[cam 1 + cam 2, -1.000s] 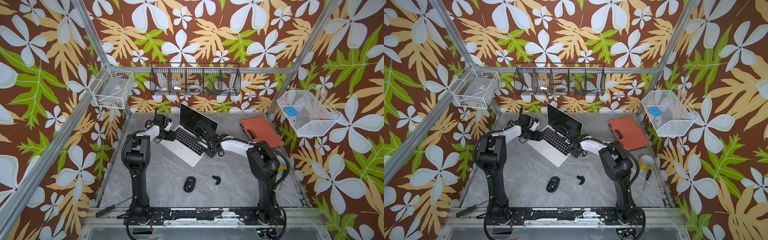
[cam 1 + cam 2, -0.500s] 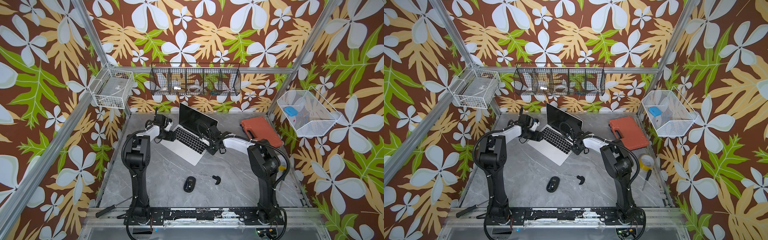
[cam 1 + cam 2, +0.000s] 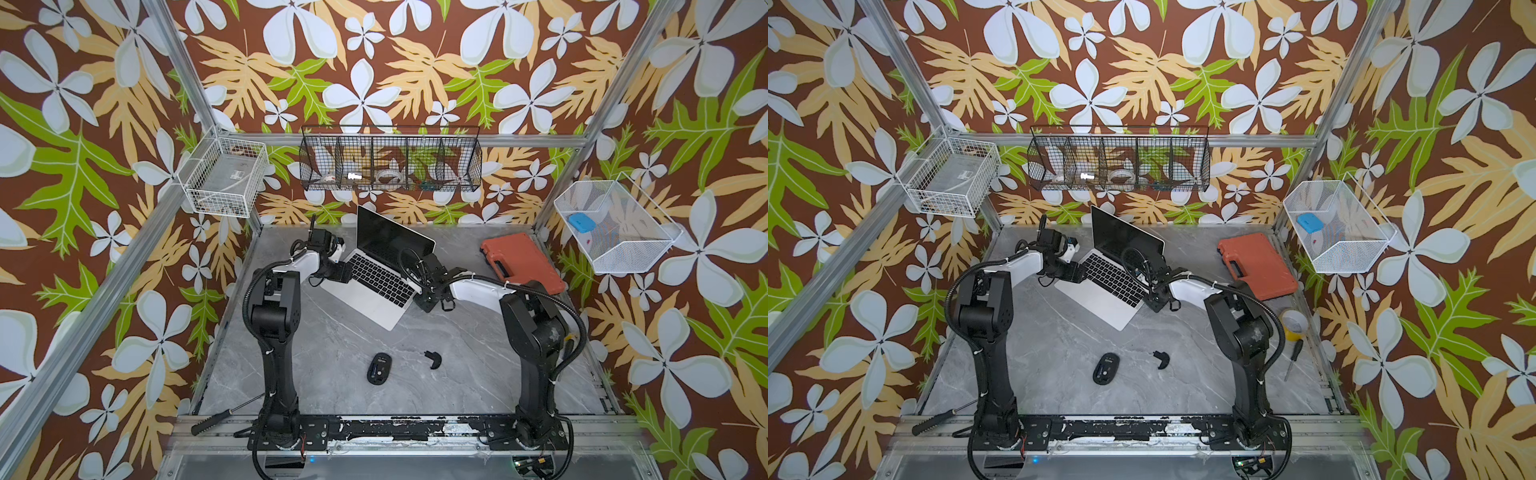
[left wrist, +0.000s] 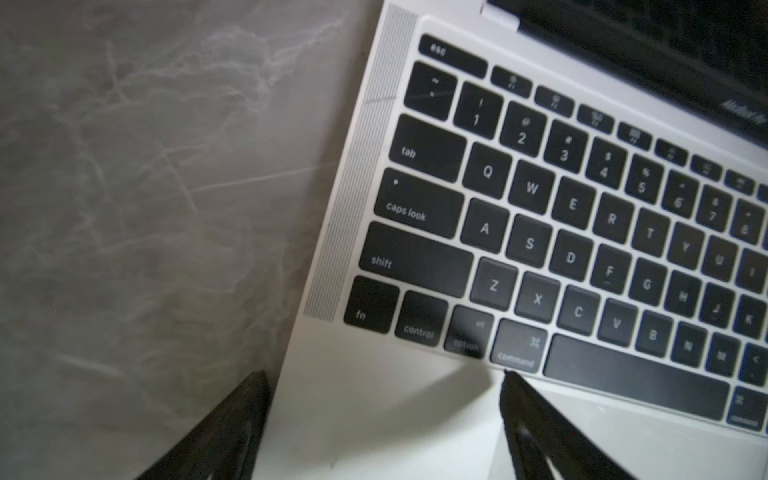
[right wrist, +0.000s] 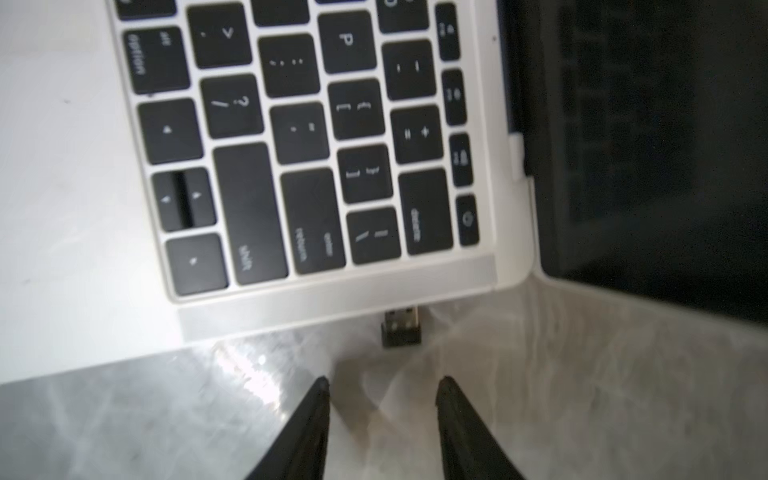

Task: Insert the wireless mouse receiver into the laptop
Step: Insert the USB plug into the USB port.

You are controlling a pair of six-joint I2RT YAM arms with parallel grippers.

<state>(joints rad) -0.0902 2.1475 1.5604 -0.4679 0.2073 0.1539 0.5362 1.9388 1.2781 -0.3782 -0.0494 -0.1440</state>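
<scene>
Wireless mouse receiver sits at the right side edge of the laptop, close to the hinge corner and level with the delete and power keys. Its plug end points into the edge and its black cap faces outward over the grey table. A strip of bare metal plug shows between cap and casing, so I judge it entered but perhaps not fully seated; the port itself is hidden. Change in the last second: the right gripper, which was closed, has parted its jaws. It now stands just short of the cap with nothing between the fingertips, and the receiver stays where it is without support. Reading: this is the release after the push, and the insertion step looks done or nearly so. If the exposed metal means a shallow fit, a closed-jaw nudge on the cap would finish it. Risk: the receiver is tiny and could be knocked askew. Left gripper is spread wide across the laptop's left front edge. One finger is over the table, the other over the palm rest beside the command key; contact cannot be told. In both top views the black mouse and curved black cover piece lie well apart from the laptop, toward the front of the table. The orange case sits at the right rear.
</scene>
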